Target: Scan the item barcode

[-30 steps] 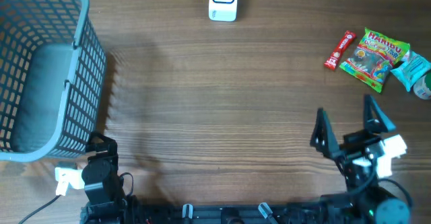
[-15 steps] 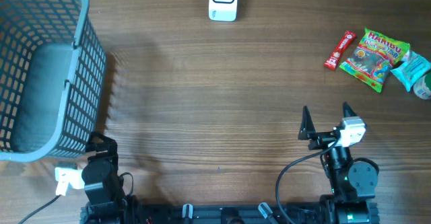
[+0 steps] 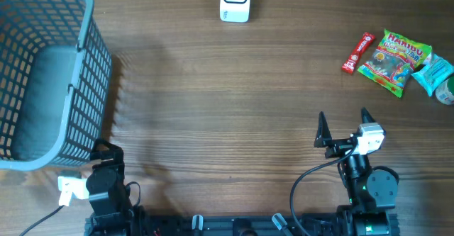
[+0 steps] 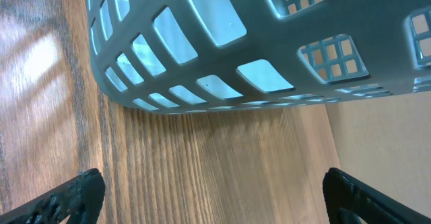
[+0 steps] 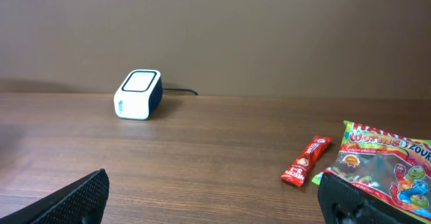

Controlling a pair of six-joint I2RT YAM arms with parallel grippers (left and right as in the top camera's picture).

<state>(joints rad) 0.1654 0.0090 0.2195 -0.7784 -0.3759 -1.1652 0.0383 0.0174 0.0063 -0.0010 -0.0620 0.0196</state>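
The white barcode scanner (image 3: pixel 235 1) stands at the table's far edge; the right wrist view shows it (image 5: pixel 139 95) ahead on the left. Snack items lie at the far right: a red stick packet (image 3: pixel 357 52) (image 5: pixel 307 160), a green gummy bag (image 3: pixel 394 61) (image 5: pixel 380 167) and a teal packet (image 3: pixel 434 73). My right gripper (image 3: pixel 343 122) (image 5: pixel 215 204) is open and holds nothing. It sits near the front edge, well short of the packets. My left gripper (image 3: pixel 105 151) (image 4: pixel 215 197) is open at the front left, facing the basket's corner.
A large grey-blue mesh basket (image 3: pixel 42 73) (image 4: pixel 269 42) fills the left side, close in front of the left fingers. Bare wooden tabletop (image 3: pixel 227 108) stretches between the arms and the scanner. A cable (image 3: pixel 312 179) loops beside the right arm's base.
The right gripper swung left and down toward the table, turning to face straight ahead, then held still. The left arm has not moved.
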